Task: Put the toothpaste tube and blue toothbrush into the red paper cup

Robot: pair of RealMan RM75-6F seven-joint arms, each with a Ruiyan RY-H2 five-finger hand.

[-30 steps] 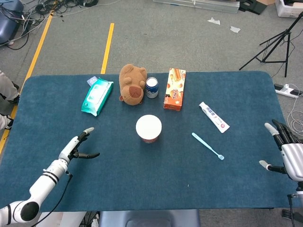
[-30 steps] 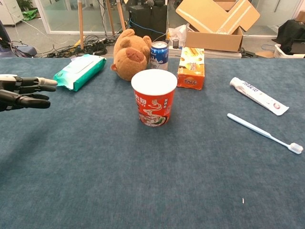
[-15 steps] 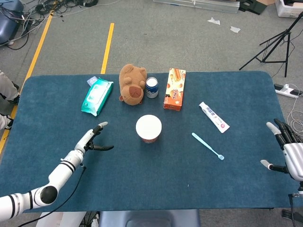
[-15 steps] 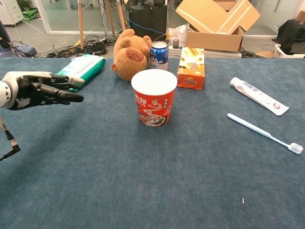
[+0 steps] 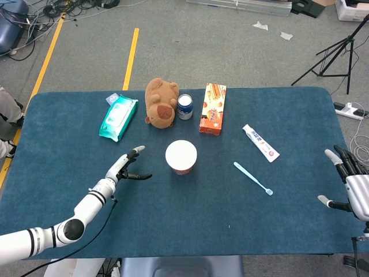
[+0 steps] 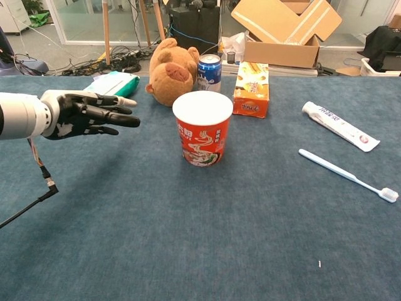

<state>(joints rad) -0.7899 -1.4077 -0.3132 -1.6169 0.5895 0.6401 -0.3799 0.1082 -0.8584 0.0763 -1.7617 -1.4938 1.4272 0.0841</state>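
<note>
The red paper cup (image 6: 202, 128) stands upright near the middle of the blue-covered bench (image 5: 69, 133), mouth open. Behind it in a row lie a green wipes pack (image 5: 118, 118), a brown plush toy (image 5: 160, 103), a blue can (image 5: 185, 107) and an orange carton (image 5: 213, 108); none touches the cup. To the cup's right the blue toothbrush (image 5: 252, 178) lies flat, well apart from it, and the toothpaste tube (image 5: 260, 142) lies flat just beyond the brush, further back. Nothing stands between the cup and either item.

The left hand (image 6: 88, 114) hangs above the bench left of the cup, near it but not touching, fingers (image 6: 123, 120) spread and extended toward it, empty. The right hand (image 5: 350, 182) is at the bench's right edge, fingers apart, empty, well clear of tube and brush.

Compared with a second ago, the left hand has travelled from the bench's left side toward the cup. The right hand, cup, tube and brush are unchanged in position.
</note>
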